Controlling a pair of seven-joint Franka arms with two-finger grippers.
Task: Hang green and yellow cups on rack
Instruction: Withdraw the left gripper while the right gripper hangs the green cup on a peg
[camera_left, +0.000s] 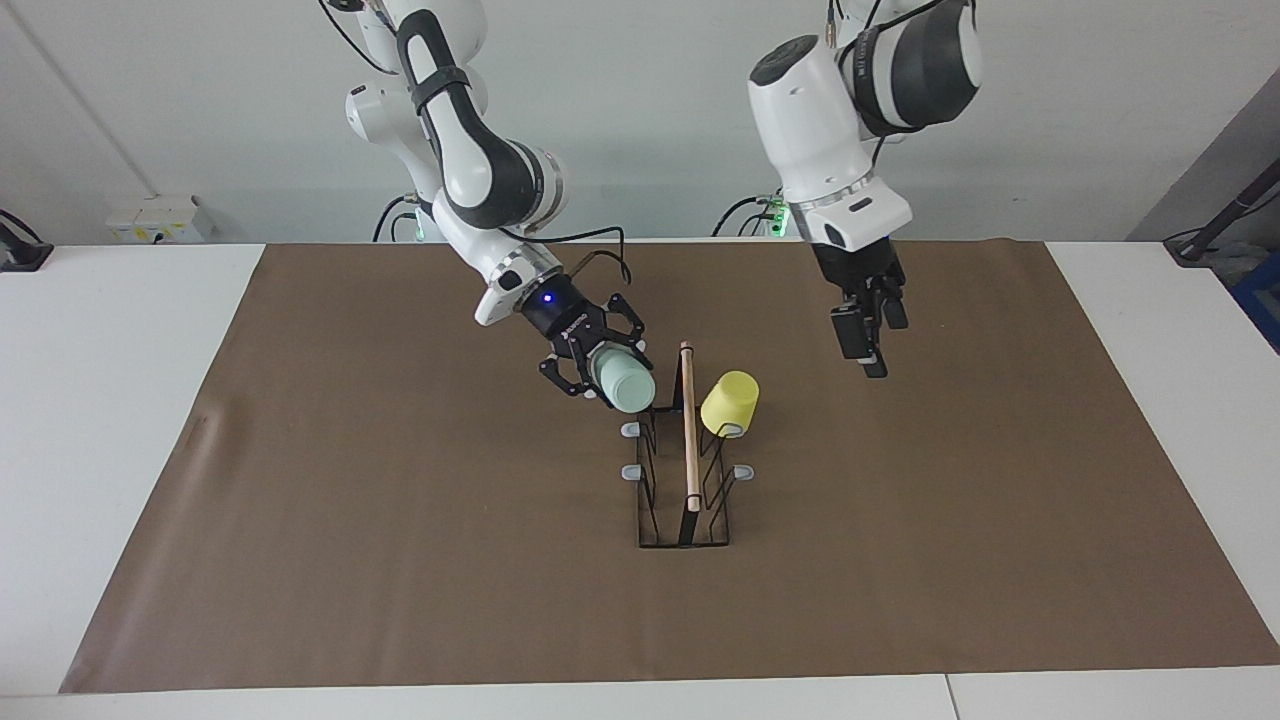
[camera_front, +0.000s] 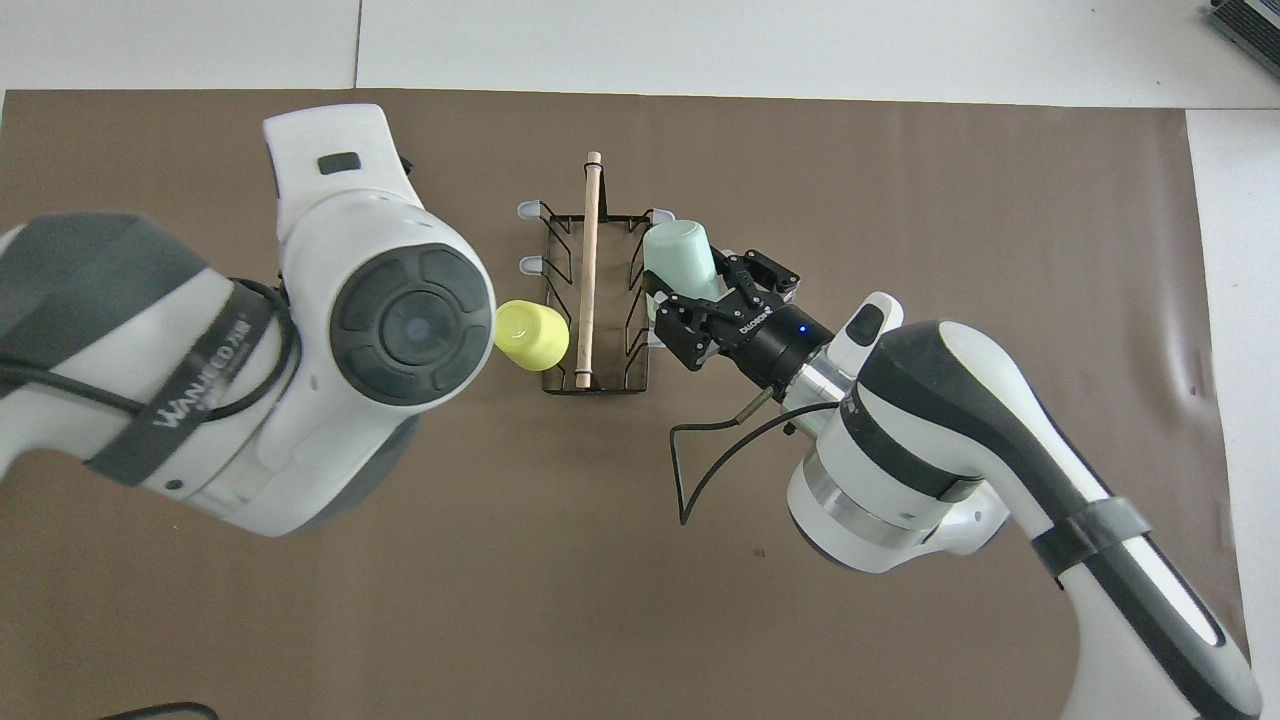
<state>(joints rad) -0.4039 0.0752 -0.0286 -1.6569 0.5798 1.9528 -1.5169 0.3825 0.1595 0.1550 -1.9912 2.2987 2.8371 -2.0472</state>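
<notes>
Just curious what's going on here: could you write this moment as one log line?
right gripper: holding green cup at rack | yellow cup: hung on prong | left gripper: empty, moving over mat

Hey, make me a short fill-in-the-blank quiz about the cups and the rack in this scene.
1. The cup already hanging on the rack is ____.
2. The right gripper holds the ____ cup.
3. The left gripper hangs above the brown ____, holding nothing.
4. The rod along the rack's top is made of ____.

Missing words: yellow; green; mat; wood
</notes>
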